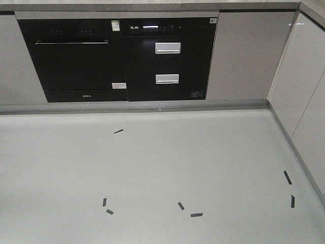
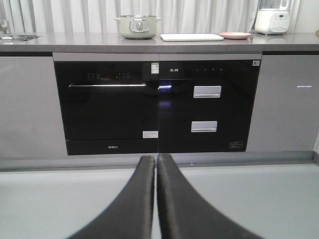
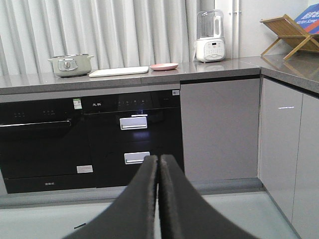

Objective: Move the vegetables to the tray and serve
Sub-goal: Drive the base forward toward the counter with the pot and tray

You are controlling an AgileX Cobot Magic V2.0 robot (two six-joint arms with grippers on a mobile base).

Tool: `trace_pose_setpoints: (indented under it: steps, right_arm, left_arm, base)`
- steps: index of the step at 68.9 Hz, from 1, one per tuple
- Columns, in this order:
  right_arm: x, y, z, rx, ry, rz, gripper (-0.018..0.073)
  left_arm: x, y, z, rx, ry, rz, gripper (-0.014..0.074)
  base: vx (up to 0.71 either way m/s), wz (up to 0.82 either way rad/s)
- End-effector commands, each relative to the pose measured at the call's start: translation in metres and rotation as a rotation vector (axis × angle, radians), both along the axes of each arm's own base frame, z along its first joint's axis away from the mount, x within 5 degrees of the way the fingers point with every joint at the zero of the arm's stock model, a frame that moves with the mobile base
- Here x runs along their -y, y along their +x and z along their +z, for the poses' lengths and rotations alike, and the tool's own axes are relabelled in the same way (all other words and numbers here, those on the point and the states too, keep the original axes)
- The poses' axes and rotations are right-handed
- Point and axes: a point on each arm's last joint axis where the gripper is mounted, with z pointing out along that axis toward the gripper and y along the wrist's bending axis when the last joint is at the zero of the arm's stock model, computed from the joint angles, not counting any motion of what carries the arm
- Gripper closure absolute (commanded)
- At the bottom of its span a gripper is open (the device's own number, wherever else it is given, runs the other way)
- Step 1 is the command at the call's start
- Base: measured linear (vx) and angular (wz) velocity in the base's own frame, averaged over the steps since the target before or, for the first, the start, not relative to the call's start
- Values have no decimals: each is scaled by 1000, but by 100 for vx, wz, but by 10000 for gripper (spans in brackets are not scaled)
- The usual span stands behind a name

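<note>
The left fingers (image 2: 144,179) and right fingers (image 3: 148,174) are clenched on nothing; the tray (image 2: 192,37) is seen on the tabletop (image 2: 75,41) beside a pink plate (image 2: 235,35).

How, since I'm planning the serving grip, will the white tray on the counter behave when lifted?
The tray looks thin, flat and straight-edged, so it is probably stiff and fairly light. It lies low on the counter, so a push would likely slide it rather than tip it. Being wide, it may tilt if lifted by one edge.
</note>
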Motion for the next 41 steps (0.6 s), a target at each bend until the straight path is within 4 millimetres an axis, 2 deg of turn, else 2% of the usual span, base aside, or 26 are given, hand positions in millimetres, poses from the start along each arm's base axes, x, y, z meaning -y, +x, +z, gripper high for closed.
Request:
trace_pose_setpoints:
  steps: [1,41]
  right_arm:
    - [-1,0,3,69,-3,6,562]
    - [-1,0,3,69,-3,6,562]
  left_arm:
    - [1,0,-1,63,-2,-11,602]
    - [1,0,-1,63,-2,-11,602]
  base:
    - [0,0]
    - [0,1]
